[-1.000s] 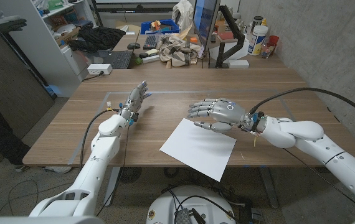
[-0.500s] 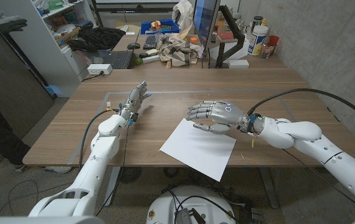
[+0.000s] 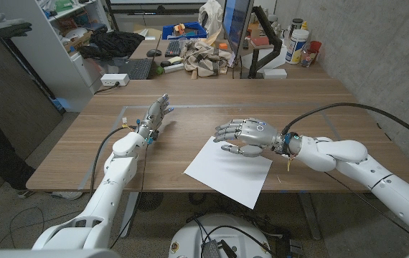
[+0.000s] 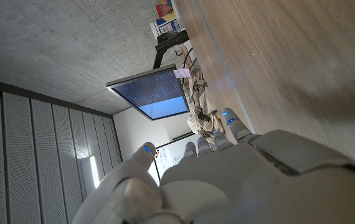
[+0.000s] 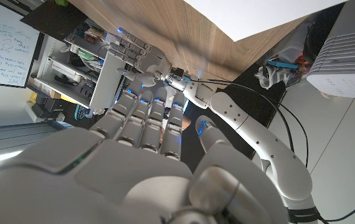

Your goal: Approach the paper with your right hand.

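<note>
Desk (image 3: 319, 100) carries the white paper (image 3: 227, 172) near its front edge, w/ one corner at or just past that edge; right robot hand (image 3: 246, 135) hovers over the sheet's far edge, fingers spread, grasping nothing; left robot hand (image 3: 156, 115) well apart to the left, fingers apart, also released. Risk, my read: coming down too hard or w/ a sideways drag could push the light sheet off the front edge; fingertips might crumple it.
</note>
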Available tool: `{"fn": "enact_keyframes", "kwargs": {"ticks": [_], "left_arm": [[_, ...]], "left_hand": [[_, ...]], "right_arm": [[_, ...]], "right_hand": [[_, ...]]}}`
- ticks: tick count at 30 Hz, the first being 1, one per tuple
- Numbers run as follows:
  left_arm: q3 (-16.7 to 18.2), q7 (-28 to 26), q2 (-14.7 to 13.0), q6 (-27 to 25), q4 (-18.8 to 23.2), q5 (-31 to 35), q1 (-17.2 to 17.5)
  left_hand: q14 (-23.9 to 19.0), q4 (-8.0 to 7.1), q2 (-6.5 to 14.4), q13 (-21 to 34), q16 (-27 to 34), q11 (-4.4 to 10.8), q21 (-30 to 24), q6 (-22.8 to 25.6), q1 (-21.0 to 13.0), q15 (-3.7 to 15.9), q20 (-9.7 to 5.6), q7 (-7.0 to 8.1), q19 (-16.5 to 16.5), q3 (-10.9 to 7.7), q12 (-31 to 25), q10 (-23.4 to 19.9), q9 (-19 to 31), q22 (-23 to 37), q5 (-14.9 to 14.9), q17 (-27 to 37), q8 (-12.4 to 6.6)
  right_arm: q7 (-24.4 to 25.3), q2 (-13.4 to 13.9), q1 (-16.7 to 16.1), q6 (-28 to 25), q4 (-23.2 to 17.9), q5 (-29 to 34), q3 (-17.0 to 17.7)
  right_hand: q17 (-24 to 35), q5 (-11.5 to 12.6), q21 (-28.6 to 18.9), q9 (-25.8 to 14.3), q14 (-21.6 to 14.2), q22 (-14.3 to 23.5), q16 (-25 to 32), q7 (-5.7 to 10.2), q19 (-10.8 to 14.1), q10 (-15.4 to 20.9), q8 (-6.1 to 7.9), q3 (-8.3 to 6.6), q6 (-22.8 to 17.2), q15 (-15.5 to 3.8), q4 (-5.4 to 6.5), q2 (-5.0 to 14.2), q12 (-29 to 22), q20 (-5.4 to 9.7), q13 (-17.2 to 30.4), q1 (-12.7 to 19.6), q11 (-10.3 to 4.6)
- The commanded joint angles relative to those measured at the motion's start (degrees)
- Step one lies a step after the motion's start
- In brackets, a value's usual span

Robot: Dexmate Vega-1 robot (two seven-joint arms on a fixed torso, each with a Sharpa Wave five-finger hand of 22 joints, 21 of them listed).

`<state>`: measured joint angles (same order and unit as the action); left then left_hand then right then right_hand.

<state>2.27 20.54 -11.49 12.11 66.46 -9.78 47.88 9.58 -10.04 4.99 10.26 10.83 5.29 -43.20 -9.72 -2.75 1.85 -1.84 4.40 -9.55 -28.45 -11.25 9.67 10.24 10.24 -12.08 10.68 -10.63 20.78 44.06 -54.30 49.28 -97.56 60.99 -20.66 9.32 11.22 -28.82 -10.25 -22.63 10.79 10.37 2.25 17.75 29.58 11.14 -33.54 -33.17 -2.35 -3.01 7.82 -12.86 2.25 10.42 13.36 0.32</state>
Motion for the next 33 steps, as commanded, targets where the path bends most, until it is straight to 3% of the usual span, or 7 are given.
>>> {"fn": "enact_keyframes", "kwargs": {"ticks": [1,33], "left_arm": [[0.30,0.49,-0.18,0.23,-0.64,-0.26,-0.09],[1.44,1.03,-0.79,0.37,-0.06,-0.78,0.84]], "left_hand": [[4.61,-0.19,4.42,0.12,0.21,0.28,0.06,-2.78,0.11,3.06,-2.72,0.21,-6.69,-0.43,-0.16,1.01,0.35,0.35,-0.14,0.08,-0.24],[4.60,-0.18,4.38,0.12,0.19,0.41,0.29,-2.76,0.16,3.11,-2.79,0.37,-6.60,-0.55,-0.10,1.09,0.35,0.36,-0.11,0.07,-0.25]], "right_arm": [[-1.15,0.07,0.39,-0.77,-0.06,0.91,-1.44],[-0.32,0.46,1.25,-4.00,-0.15,3.49,-4.34]], "right_hand": [[0.20,-0.04,0.05,-0.28,-0.47,0.18,-0.16,-0.06,0.15,0.50,-0.26,-0.31,-0.33,-3.15,-0.50,-0.06,0.30,2.53,0.09,0.59,-0.02],[0.24,-0.41,0.11,-0.30,-1.08,0.22,-0.10,-0.21,0.48,1.37,-0.24,-1.28,-0.72,-3.19,-1.89,-0.31,0.26,2.46,0.13,1.37,0.17]]}}
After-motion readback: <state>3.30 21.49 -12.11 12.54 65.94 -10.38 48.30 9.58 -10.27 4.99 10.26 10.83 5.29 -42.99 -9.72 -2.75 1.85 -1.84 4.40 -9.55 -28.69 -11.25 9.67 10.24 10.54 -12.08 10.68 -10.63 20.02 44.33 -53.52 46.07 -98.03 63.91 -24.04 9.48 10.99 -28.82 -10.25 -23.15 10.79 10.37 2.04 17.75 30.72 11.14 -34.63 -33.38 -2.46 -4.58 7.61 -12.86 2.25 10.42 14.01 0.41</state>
